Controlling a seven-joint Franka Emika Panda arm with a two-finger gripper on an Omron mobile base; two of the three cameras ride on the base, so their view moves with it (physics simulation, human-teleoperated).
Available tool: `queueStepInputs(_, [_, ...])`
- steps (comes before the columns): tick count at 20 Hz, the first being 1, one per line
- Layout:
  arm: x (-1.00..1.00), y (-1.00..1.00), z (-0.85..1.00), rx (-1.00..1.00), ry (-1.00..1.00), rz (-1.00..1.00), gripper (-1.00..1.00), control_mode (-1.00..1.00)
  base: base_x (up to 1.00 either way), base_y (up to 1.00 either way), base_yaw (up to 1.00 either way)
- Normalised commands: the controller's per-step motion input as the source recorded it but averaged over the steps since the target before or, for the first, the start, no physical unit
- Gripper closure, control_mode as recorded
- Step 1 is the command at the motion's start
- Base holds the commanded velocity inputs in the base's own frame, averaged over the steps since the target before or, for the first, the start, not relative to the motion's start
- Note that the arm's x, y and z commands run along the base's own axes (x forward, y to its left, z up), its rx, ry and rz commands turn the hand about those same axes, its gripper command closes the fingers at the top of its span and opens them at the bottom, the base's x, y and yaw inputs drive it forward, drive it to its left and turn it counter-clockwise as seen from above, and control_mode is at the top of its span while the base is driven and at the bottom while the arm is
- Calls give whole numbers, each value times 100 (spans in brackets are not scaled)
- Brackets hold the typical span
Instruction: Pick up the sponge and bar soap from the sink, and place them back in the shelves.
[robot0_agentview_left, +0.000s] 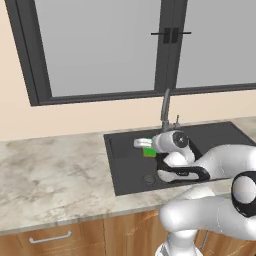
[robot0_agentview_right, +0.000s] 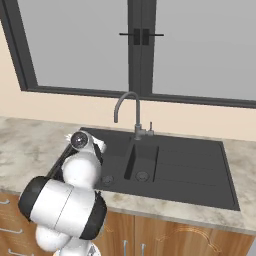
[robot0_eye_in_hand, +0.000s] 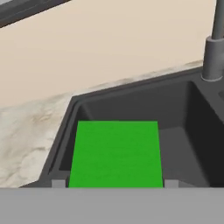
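Note:
A bright green sponge (robot0_eye_in_hand: 116, 153) sits between my gripper's (robot0_eye_in_hand: 115, 184) two finger tips, and the jaws are shut on its sides. From the left base view the sponge (robot0_agentview_left: 149, 152) hangs under the gripper (robot0_agentview_left: 148, 149), above the left basin of the black sink (robot0_agentview_left: 220, 132). Below the sponge lie the sink's dark walls (robot0_eye_in_hand: 183, 113). The bar soap is out of view, and so are the shelves.
A grey gooseneck faucet (robot0_agentview_left: 165, 107) (robot0_agentview_right: 127, 100) rises behind the sink (robot0_agentview_right: 190, 170), under a dark-framed window (robot0_agentview_left: 100, 45). A marble counter (robot0_agentview_left: 50, 175) spreads to the left. Wooden drawers (robot0_agentview_left: 50, 240) run below it. A beige wall (robot0_eye_in_hand: 109, 48) stands behind.

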Motion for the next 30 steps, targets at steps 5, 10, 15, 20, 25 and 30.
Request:
queueStepInputs(5, [-37,25,77,-14,5,-5,100,-100,0,0,0])
queueStepInputs(10, [-45,22,64,-19,2,-7,100,-100,0,0,0])
queueStepInputs(15, [-27,4,69,-9,8,-1,100,-100,0,0,0])
queueStepInputs(20, [-37,0,57,-4,9,4,100,-100,0,0,0])
queueStepInputs(25, [-57,0,18,-3,5,14,100,-100,0,0,0])
queueStepInputs(30, [-58,-7,0,-2,0,16,100,-100,0,0,0])
